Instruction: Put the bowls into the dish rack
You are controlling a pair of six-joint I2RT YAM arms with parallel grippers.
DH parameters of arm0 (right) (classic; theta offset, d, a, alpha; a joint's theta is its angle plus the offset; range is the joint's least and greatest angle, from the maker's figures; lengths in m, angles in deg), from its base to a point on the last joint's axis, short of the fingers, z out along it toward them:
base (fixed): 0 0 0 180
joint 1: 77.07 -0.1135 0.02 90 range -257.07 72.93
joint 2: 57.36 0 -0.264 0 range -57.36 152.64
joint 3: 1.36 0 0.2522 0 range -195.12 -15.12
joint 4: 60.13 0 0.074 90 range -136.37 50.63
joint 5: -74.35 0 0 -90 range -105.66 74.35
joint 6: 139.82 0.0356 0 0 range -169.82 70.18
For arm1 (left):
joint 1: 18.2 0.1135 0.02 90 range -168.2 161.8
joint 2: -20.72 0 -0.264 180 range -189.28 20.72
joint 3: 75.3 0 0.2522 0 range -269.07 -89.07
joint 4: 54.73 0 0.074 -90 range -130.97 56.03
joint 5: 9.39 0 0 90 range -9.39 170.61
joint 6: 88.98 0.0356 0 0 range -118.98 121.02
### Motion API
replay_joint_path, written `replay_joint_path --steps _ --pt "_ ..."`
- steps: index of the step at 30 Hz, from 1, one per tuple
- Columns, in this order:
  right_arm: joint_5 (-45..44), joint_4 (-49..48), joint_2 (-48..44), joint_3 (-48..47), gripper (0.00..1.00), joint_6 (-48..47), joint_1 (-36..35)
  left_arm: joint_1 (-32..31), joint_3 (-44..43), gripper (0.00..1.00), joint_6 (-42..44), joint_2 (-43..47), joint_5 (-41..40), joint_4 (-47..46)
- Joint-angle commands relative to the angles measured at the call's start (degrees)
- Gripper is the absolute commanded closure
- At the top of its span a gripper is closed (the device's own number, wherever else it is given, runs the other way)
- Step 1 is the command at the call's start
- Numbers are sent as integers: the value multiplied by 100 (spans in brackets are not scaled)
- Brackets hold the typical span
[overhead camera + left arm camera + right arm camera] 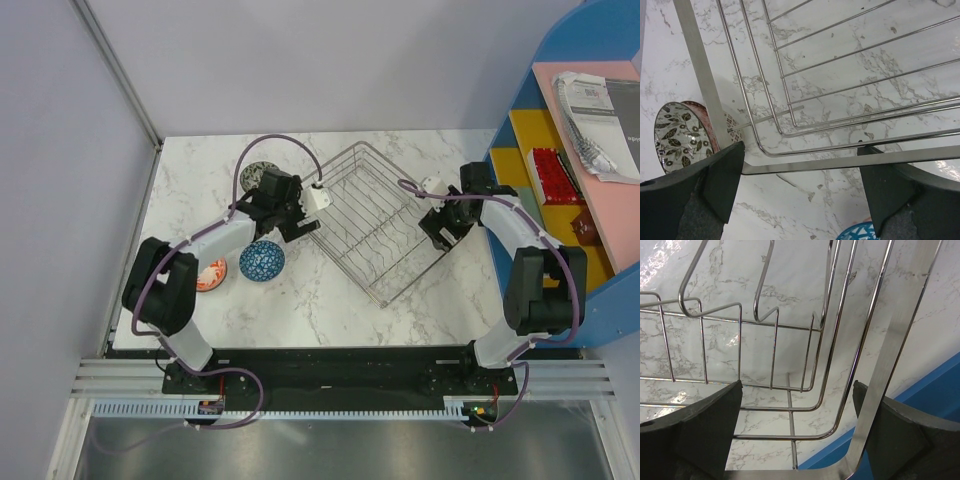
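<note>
Left gripper (292, 222) and right gripper (440, 232) gape empty by the silver wire rack (372, 222); best take the blue patterned bowl (262, 260) squarely by its rim

A robot test booth, seemingly a lab (plain partition walls (330, 60), marble-look table (330, 300)).

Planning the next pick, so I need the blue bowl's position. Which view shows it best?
Top external: the blue bowl shows whole. Left wrist catches only a sliver at the bottom edge; right wrist shows none of it.
</note>
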Motion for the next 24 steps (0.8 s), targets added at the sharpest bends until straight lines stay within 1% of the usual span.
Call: replay_joint_path --steps 1,10,15,20,24 --pt "488 874 -237 146 2 -336 -87 195 -818 0 -318 -363 -137 -607" --pt "742 1340 -501 278 2 -362 -87 283 -2040 0 -336 -1355 -436 -360" --pt "945 1709 -650 269 2 -415 -96 310 -2689 0 -389 -1804 -778 -202" --pt "1076 2008 -730 278 2 -573 -122 318 -3174 0 -415 -2313 -1147 -53" --pt "1085 2070 -756 322 2 -582 -157 336 -3508 0 -397 -2508 -1306 9"
